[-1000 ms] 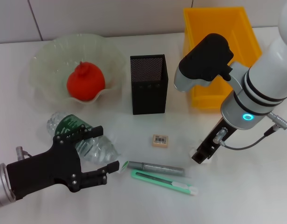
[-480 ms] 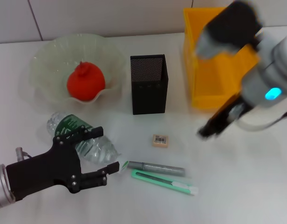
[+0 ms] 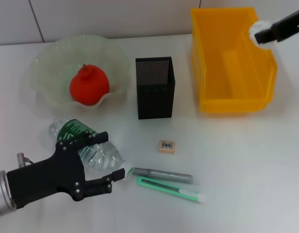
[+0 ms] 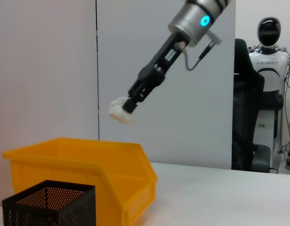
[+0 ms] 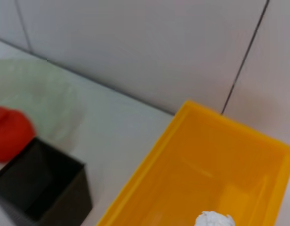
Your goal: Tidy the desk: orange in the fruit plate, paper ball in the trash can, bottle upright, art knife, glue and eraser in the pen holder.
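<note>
My right gripper (image 3: 261, 34) is shut on the white paper ball (image 3: 259, 27) and holds it over the far right rim of the yellow trash bin (image 3: 204, 63). The left wrist view shows that ball (image 4: 119, 110) hanging above the bin (image 4: 88, 162). The orange (image 3: 89, 85) lies in the glass fruit plate (image 3: 47, 68). The clear bottle (image 3: 86, 145) lies on its side, beneath my open left gripper (image 3: 113, 154). The eraser (image 3: 167, 145), grey glue stick (image 3: 164, 174) and green art knife (image 3: 171, 189) lie on the table in front of the black mesh pen holder (image 3: 155, 90).
The pen holder stands between plate and bin. A tiled wall runs behind the table. In the right wrist view the bin (image 5: 182, 188) is below, with the pen holder (image 5: 41, 188) beside it.
My right arm has lifted the paper ball from the table's front right and carried it up and back over the yellow bin. My left gripper has not moved.
</note>
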`<state>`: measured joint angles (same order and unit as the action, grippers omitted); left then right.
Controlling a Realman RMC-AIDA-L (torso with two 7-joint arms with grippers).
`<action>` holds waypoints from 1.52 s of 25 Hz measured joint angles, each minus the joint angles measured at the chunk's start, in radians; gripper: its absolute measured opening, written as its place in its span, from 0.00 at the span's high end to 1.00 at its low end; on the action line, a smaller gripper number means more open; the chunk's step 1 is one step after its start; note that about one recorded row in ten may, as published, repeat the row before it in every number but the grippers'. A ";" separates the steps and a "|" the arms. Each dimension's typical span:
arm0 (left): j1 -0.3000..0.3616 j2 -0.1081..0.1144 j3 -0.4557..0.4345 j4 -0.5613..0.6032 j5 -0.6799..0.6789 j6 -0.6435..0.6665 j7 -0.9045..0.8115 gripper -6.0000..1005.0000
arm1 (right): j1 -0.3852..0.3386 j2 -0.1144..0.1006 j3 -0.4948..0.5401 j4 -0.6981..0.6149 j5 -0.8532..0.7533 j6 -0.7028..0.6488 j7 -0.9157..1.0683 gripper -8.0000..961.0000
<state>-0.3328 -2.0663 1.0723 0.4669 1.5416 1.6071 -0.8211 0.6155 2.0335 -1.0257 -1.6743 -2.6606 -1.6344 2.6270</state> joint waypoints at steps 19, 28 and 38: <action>-0.005 0.001 0.001 -0.001 0.000 0.000 -0.005 0.14 | 0.104 0.044 -0.026 0.397 -0.090 0.327 -0.076 0.35; -0.001 0.002 -0.006 -0.001 -0.004 0.005 0.001 0.14 | -0.091 0.046 -0.026 0.051 0.214 0.289 -0.130 0.14; 0.004 0.002 -0.013 0.008 -0.007 0.015 0.004 0.14 | -0.451 0.053 -0.015 0.044 0.878 0.299 -0.596 0.13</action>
<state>-0.3286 -2.0646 1.0589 0.4747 1.5342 1.6217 -0.8174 0.1644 2.0862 -1.0402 -1.6305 -1.7827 -1.3349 2.0314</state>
